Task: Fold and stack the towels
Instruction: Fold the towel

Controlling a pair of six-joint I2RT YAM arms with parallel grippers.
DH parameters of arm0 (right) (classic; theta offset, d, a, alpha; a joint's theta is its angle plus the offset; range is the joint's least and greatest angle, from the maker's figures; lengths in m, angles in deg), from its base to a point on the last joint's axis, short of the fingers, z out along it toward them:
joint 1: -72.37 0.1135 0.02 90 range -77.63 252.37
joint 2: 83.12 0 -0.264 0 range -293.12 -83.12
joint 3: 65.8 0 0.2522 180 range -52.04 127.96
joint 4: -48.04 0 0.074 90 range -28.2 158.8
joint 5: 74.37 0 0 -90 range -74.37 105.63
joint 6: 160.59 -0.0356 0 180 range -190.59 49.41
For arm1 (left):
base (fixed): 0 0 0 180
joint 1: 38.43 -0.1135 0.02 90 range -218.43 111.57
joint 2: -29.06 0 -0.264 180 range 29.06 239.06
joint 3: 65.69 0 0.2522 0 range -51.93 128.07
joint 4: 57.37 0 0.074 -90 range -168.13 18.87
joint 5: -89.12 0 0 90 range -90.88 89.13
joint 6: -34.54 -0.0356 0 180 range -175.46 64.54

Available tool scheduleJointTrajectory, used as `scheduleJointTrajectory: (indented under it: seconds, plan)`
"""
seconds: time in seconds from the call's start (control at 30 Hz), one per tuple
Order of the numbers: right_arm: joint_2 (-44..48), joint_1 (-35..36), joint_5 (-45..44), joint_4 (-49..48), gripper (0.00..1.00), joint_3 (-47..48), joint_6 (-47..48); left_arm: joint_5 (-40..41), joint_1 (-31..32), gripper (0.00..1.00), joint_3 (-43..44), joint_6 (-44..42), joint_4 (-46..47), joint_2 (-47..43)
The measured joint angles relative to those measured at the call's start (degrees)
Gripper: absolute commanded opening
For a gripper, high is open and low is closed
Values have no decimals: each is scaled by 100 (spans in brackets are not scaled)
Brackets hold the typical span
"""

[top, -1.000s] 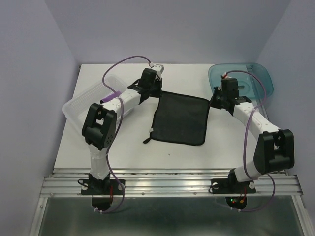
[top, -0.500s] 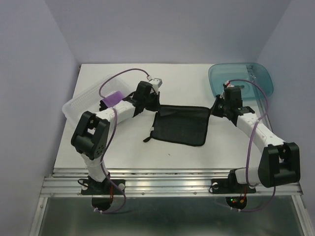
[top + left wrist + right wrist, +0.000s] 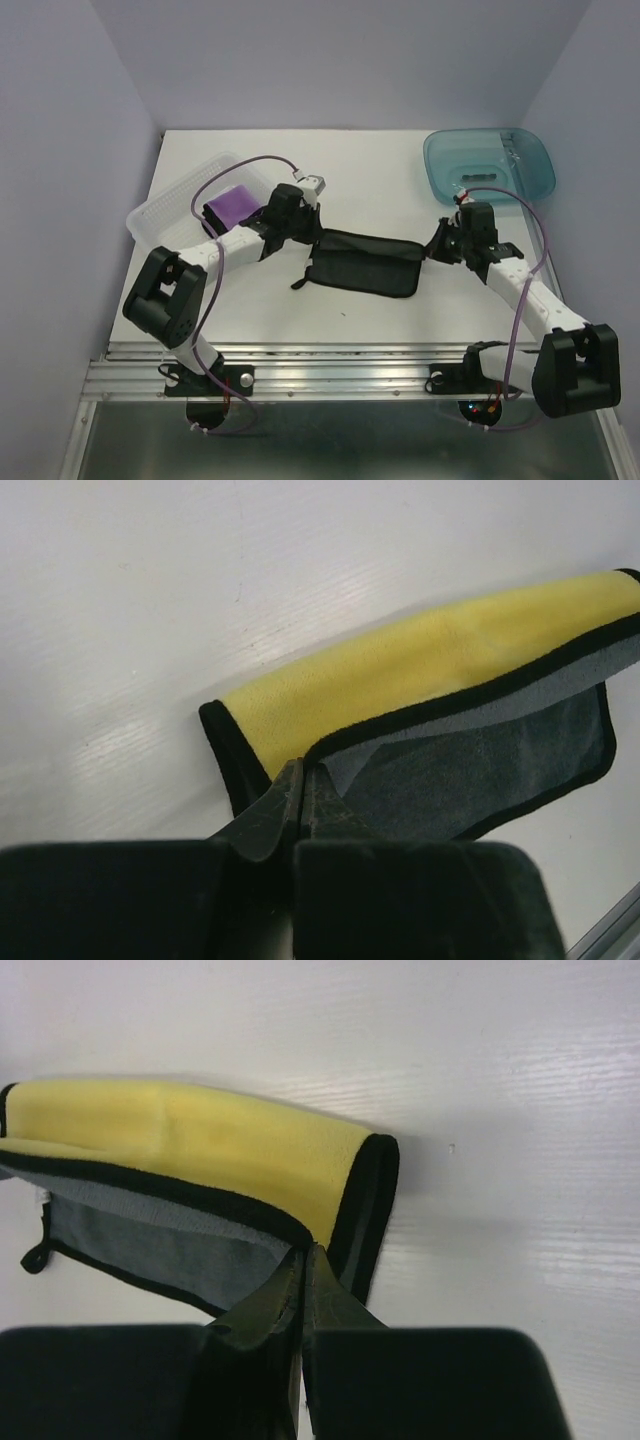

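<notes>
- Far-left corner of the table: a clear tray sits there with a purple towel lying inside it. Only the overhead view shows this.
- The left gripper is low over the middle of the table, at the far-left corner of the yellow towel. From above, that towel reads as nothing but a dark, flattened strip.
- The left wrist camera tells more: the left gripper has its fingers pinched tight together on the towel's black edging. The grey-black reverse is lifted up towards the lens, and the yellow face curls along the white surface just beyond the fingertips.
- Overhead, a small loop trails off the towel's near-left corner. The left wrist view does not show it.
- The right gripper is at the towel's far-right corner, also low.
- Its own camera shows the right gripper clamped narrow on the black border. The yellow side rolls out just ahead of it, with the grey side hanging underneath.
- Far-right corner: a teal tub, well apart from the towel and seen only from above.
</notes>
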Motion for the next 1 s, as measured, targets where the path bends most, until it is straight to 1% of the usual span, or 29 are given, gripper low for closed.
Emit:
scheduleJointTrajectory:
  seconds: [0.17,0.23,0.33,0.43,0.63,1.0]
  plan:
    - [151,0,155,50,1,-240,-46,212,28,0,140,-192,-197,22]
    - [157,0,162,31,1,-240,-57,308,31,0,533,-315,-374,179]
    - [160,0,162,28,1,-238,-81,433,33,0,1130,-492,-400,485]
    - [160,0,157,28,1,-227,-85,533,33,0,1344,-669,-409,566]
    - [101,0,160,11,1,-195,-92,531,37,0,1287,-750,-439,575]
    - [-131,0,210,0,1,-197,-103,426,37,0,103,-354,-48,501]
